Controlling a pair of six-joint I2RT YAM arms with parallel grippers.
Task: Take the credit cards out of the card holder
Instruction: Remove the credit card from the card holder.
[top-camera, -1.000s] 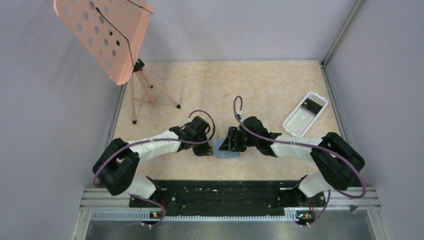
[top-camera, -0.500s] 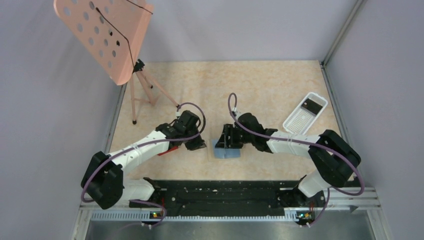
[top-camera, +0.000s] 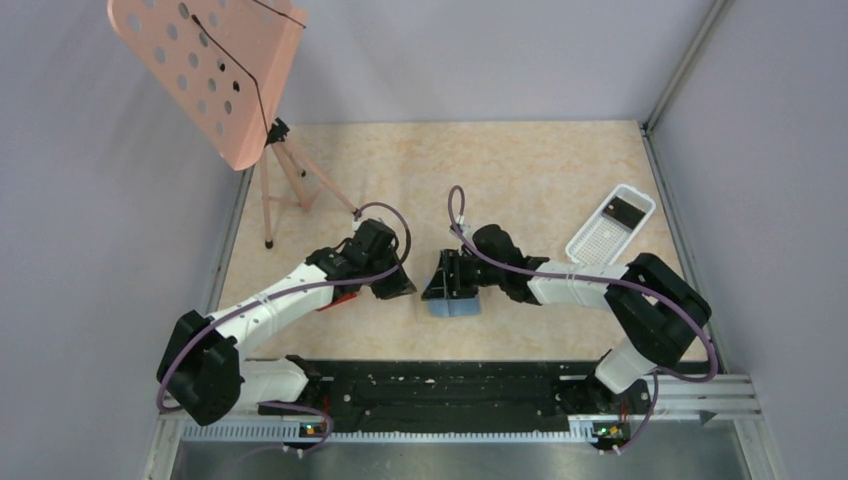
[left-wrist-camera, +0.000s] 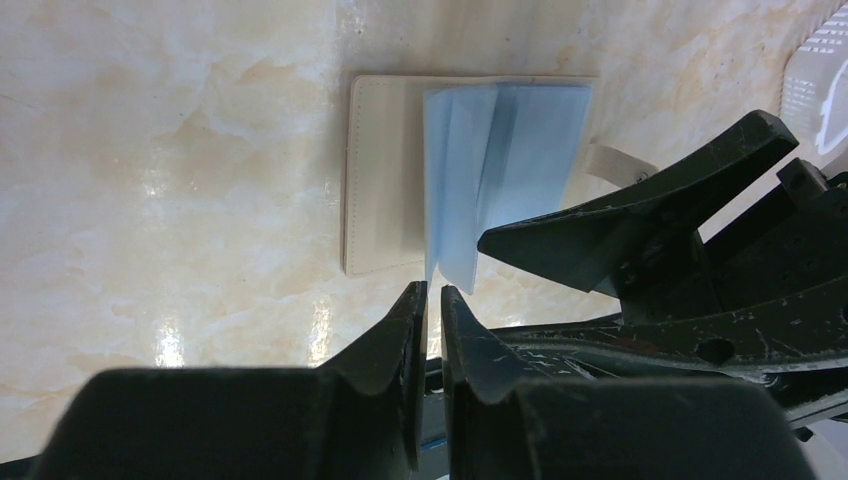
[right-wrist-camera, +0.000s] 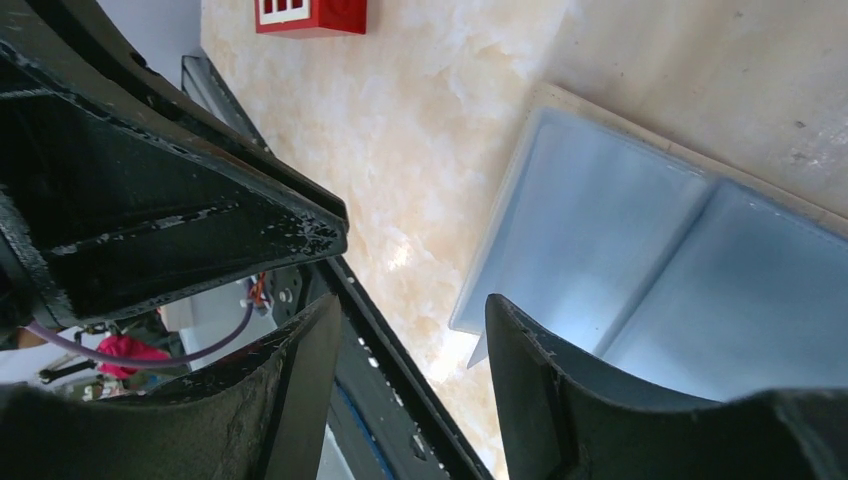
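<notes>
Top external camera gives the layout. The card holder (top-camera: 456, 304) lies on the table (top-camera: 520, 170) close to the near edge, about midway left to right. My left pincer (top-camera: 408, 288) is just left of it and my right pincer (top-camera: 440, 282) is over its left part. Only this view takes in the whole white perforated tray (top-camera: 596, 240) well off to the right, with one dark card (top-camera: 625, 211) in its far end, and the pink music stand (top-camera: 215, 75) at the far left.

Left wrist camera shows what that height hides. My left fingers are drawn together to a hairline slit, and I can make out nothing between them (a card seen edge-on could escape me). Their tips sit just beside the holder's edge. The holder's cream-tan outer face lies flat, a light blue inner leaf is folded up off it, and a small tab (left-wrist-camera: 615, 160) sticks out at one side. One black finger of my right pincer lies against the blue leaf.

Right wrist camera shows my right pincer spread wide and gripping nothing, with one finger over the blue. Here the holder shows two pale blue panels meeting at a centre crease, with a tan border. A red-and-white object (right-wrist-camera: 310, 15) lies on the table beyond.
</notes>
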